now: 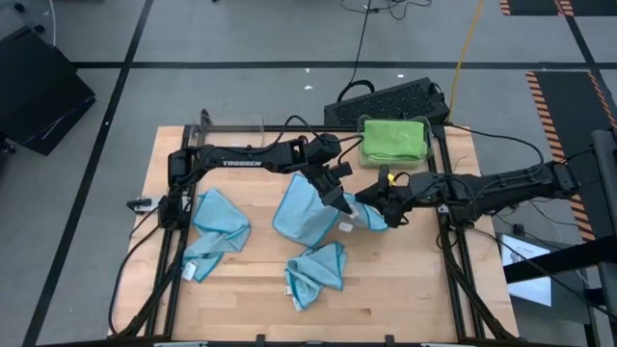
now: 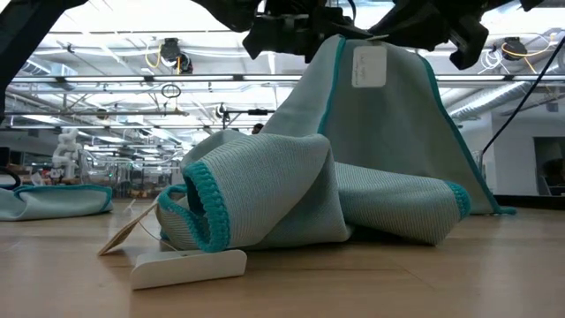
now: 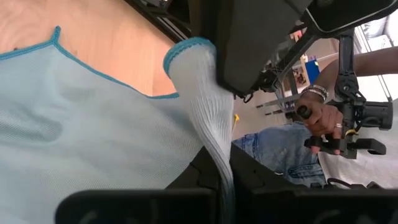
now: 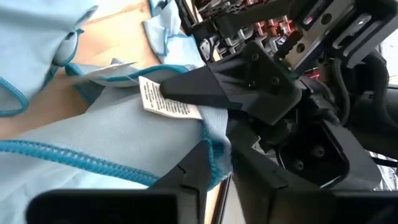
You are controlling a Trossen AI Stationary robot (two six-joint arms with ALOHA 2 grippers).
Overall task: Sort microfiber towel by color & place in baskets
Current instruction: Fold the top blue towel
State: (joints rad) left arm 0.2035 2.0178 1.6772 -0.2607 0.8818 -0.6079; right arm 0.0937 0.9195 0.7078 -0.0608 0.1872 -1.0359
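A blue towel (image 1: 301, 214) is held up mid-table, pinched at its right edge by the left gripper (image 1: 339, 200), with the right gripper (image 1: 378, 214) closing on it, probably for folding; the far basket (image 1: 393, 141) holds green towels.

Robotics lab (ceiling trusses (image 2: 265, 84), taped floor (image 1: 569, 87)).

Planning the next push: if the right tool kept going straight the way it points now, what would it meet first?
The right tool points toward the left tool, the left one shut and the right one closing on the lifted blue towel. Going on, it would likely hit the left tool's fingers first; depth is hard to judge.
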